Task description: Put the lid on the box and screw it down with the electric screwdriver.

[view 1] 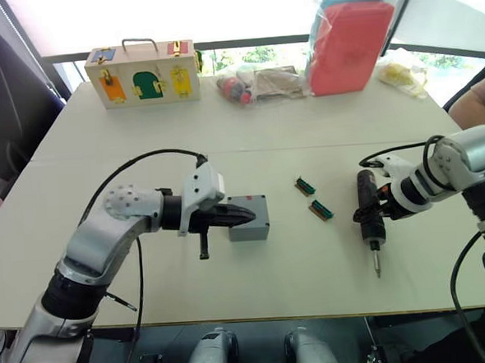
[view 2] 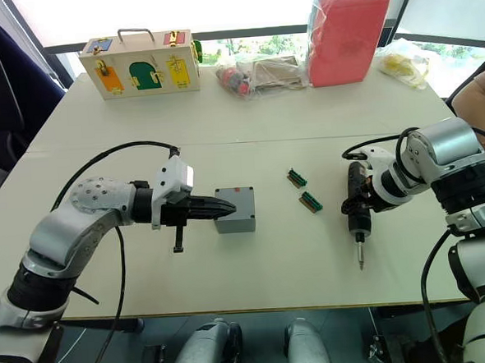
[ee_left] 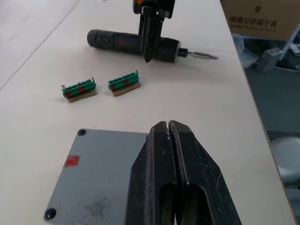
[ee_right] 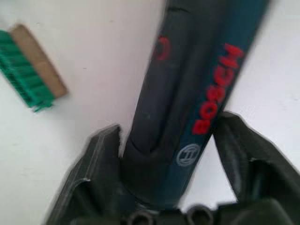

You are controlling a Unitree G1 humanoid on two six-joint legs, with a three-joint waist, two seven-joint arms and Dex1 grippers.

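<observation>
Grey lid (ee_left: 101,176): I see it seated on top of the box (view 1: 249,228), directly under my left claw; its small red mark sits near the middle of the plate's far edge, with dark screw holes at the corners I can see.

Left claw (view 1: 246,216): I have its two black fingers (ee_left: 161,154) pressed together with no gap between them, the tips resting over the lid's top face; I cannot tell whether they actually touch it.

Box position: it sits on the pale table (view 1: 142,155) in front of the left claw, well apart from the right claw.

Right claw (view 2: 357,201): I have it pinching the electric screwdriver (view 2: 356,207) around the black barrel, one finger (ee_right: 91,173) on each side, the red lettering between them.

Screwdriver attitude: it lies low along the table, its thin metal bit (view 1: 377,262) pointing toward my near edge, past the claw.

Green strips (view 2: 304,189): two small green-and-brown pieces lie on the table between the two claws, nearer the right one, just beside each other and touching neither tool nor box.

Beyond the claws: a wooden box with handle and coloured latches (view 1: 143,72) stands at the far side beyond the left claw, a red pad in a clear bag (view 1: 349,43) beyond the right one, with other small bagged items (view 1: 257,83) between them.

Table edges: a person's arm (view 1: 473,106) shows just beyond the right claw.
</observation>
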